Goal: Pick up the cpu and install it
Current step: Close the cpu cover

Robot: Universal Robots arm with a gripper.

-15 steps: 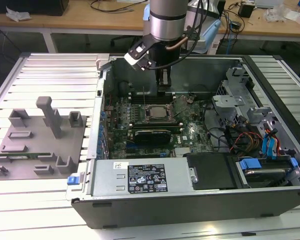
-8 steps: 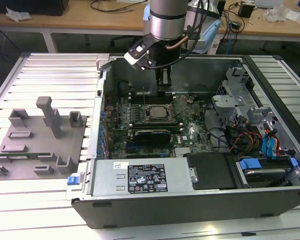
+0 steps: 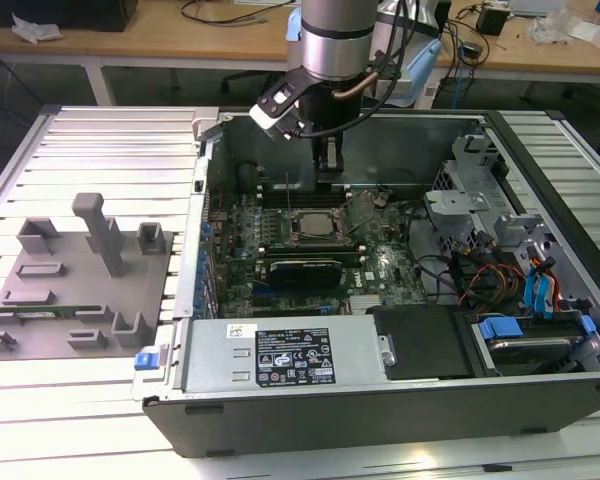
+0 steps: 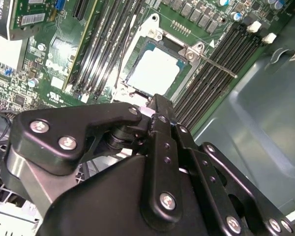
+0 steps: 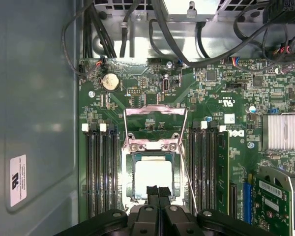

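Over one edge of the cpu [image 5: 152, 177], the gripper [image 5: 158, 190] hangs closed, apparently clear.

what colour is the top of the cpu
Pale silver, glaring almost white under the light. The cpu shows best in the second wrist view.

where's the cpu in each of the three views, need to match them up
Exterior view: the cpu sits in the socket, mid-way across the motherboard.
First wrist view: the cpu is the pale square in the socket, between two banks of memory slots.
Second wrist view: the cpu is the bright square in the same socket.
Shared landmark: the black memory slots on both sides of the socket.
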